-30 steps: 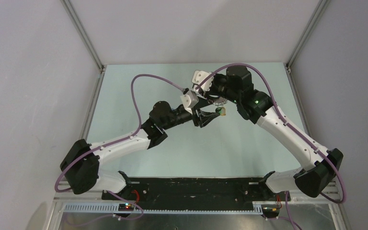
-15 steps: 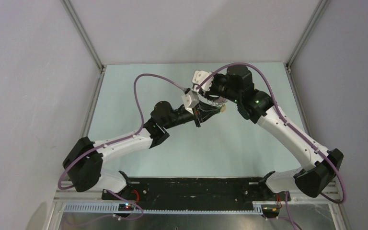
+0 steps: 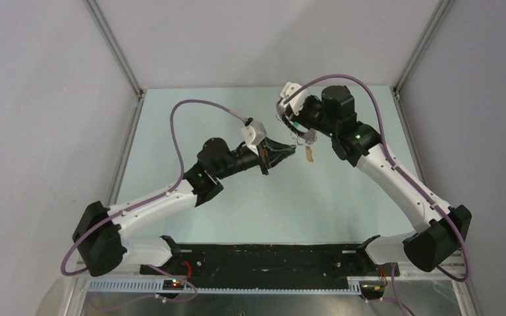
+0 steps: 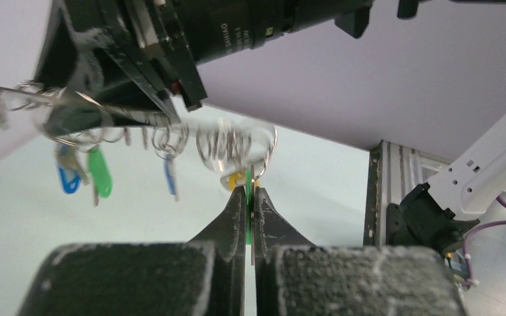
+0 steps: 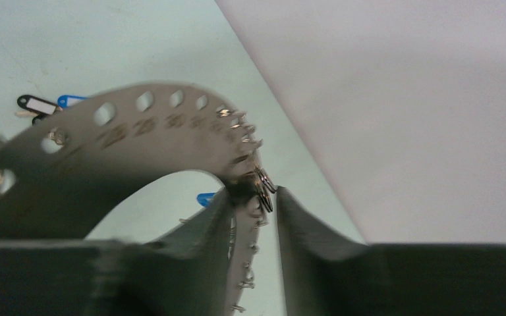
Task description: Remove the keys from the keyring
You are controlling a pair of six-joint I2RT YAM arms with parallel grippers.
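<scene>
Pale green counter filled the top view, with two arms reaching to its far middle. The left fingers and the right fingers met almost tip to tip. One yellow tag hung just below the right fingers. Bare counter lay on every side of both pairs of fingers, bounded left and right by two metal rails and grey walls.

From the right wrist, one grey keyring arched to the left of the fingers, flat and stamped with numbers. Six holes could be counted along it. The right fingers were parted around its band, a cluster of small split rings bunched at their tips. Beyond the band showed one black tag and two blue ones; whether these hung or lay on the counter I cannot tell. The wall stood near, to the right of the fingers.

From the left wrist, the left fingers were pressed shut on one green tag. The keyring ran edge-on up and left of them. Four more tags dangled from it: two blue, one green, one yellow.
</scene>
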